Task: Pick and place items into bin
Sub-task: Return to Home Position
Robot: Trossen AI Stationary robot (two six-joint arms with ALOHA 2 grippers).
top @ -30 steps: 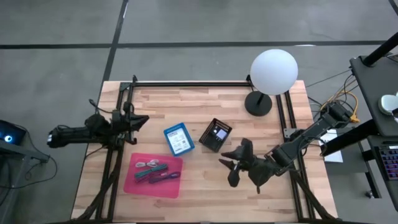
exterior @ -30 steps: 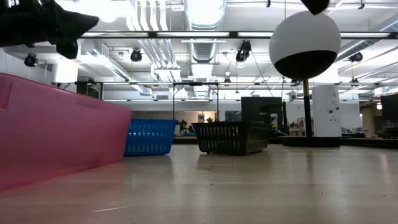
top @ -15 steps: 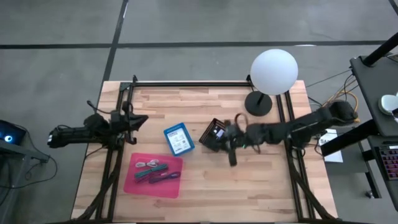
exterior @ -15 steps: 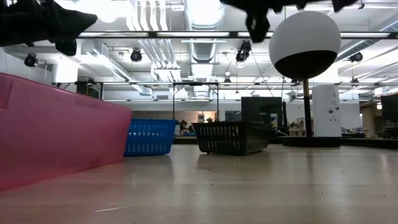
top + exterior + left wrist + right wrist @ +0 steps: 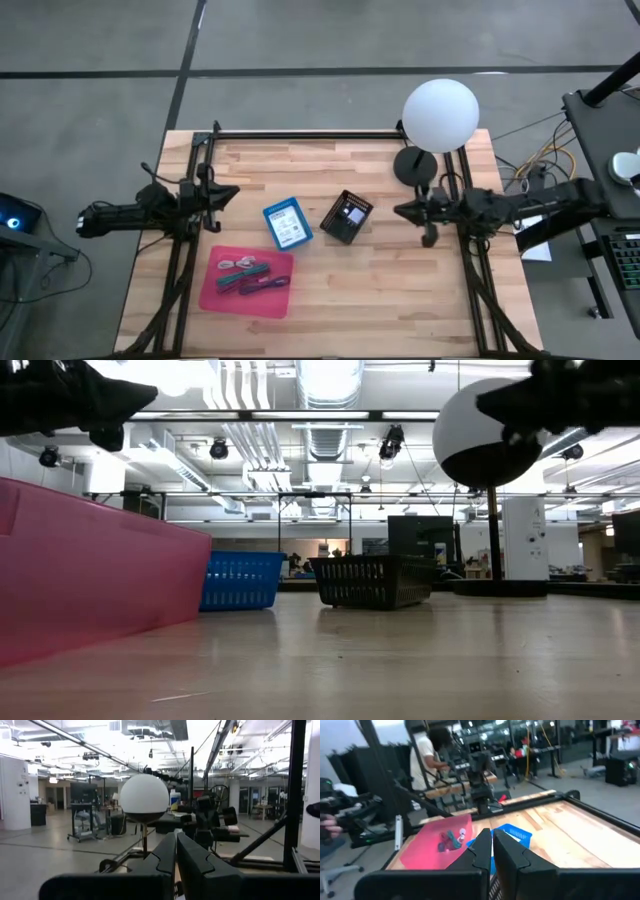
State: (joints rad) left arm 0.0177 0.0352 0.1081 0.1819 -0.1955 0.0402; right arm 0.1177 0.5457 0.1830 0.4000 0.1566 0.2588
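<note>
Several bundled cables, purple, teal and white, lie in a flat pink tray near the table's front left; they also show in the right wrist view. A blue bin and a black mesh bin stand at the table's middle. My right gripper hovers right of the black bin, high above the table, pointing left, shut and empty. My left gripper waits at the table's left edge, shut and empty.
A white globe lamp on a dark round foot stands at the far right, close behind my right arm. Black rails frame the table's far, left and right sides. Bare wood lies between the bins and the table's near edge.
My right gripper has swung from the near middle of the table toward the far side, passing beside the black bin, then drawn back toward the table's right edge, where it now points left. The bins, tray and cables have stayed in place.
</note>
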